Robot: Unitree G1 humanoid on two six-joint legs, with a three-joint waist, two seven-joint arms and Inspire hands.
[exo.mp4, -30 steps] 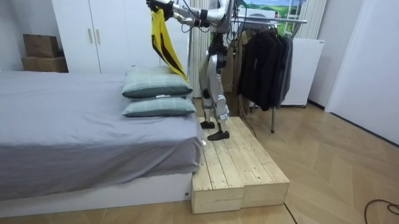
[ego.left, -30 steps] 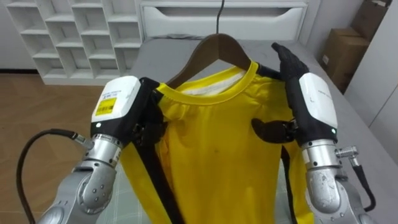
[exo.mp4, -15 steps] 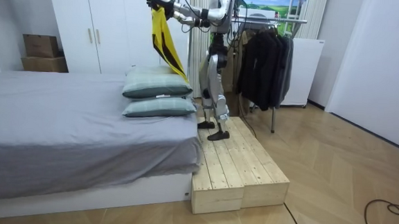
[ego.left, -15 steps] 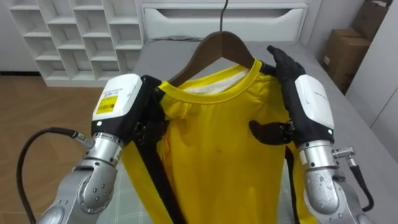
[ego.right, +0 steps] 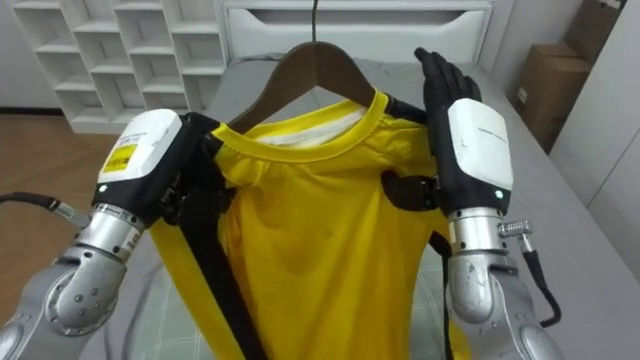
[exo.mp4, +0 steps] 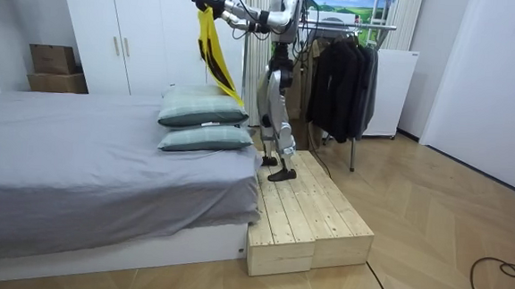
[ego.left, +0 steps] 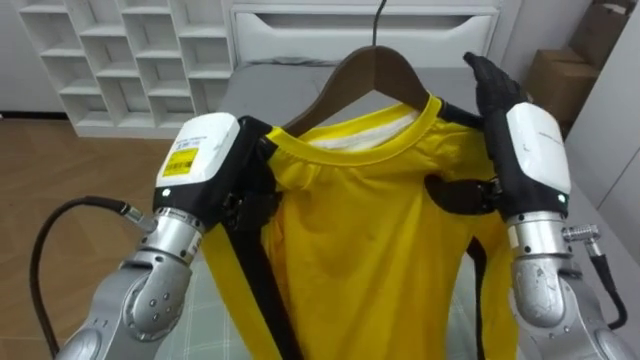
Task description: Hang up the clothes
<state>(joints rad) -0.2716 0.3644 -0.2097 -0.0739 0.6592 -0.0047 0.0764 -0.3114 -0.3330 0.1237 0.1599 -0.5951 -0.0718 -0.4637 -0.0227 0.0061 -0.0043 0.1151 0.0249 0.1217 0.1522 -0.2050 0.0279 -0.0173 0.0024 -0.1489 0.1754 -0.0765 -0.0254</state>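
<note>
Left eye view, left hand (ego.left: 205, 160): raised at the shirt's left shoulder, white back toward the camera; its grip is shut on the cloth.
Yellow shirt (ego.left: 350, 250): dark side stripes, collar up, front facing the camera, held up between both hands.
Wooden hanger (ego.left: 365, 75): inside the collar, hook rising out of the top edge.
Right hand (ego.left: 535, 150): at the shirt's right shoulder; fingers (ego.left: 490, 80) straight and together, pointing up beside the hanger's right end; thumb laid across the shirt front.
Bed (ego.left: 262, 80): grey, behind and below the shirt.
Room view, stance: robot upright on a wooden platform (exo.mp4: 311, 215) at the bed's right edge, arms raised toward the room view's left; the shirt hangs above the pillows (exo.mp4: 201, 114).
Clothes rack (exo.mp4: 350, 26): behind the robot, carrying dark garments (exo.mp4: 342, 78).
</note>
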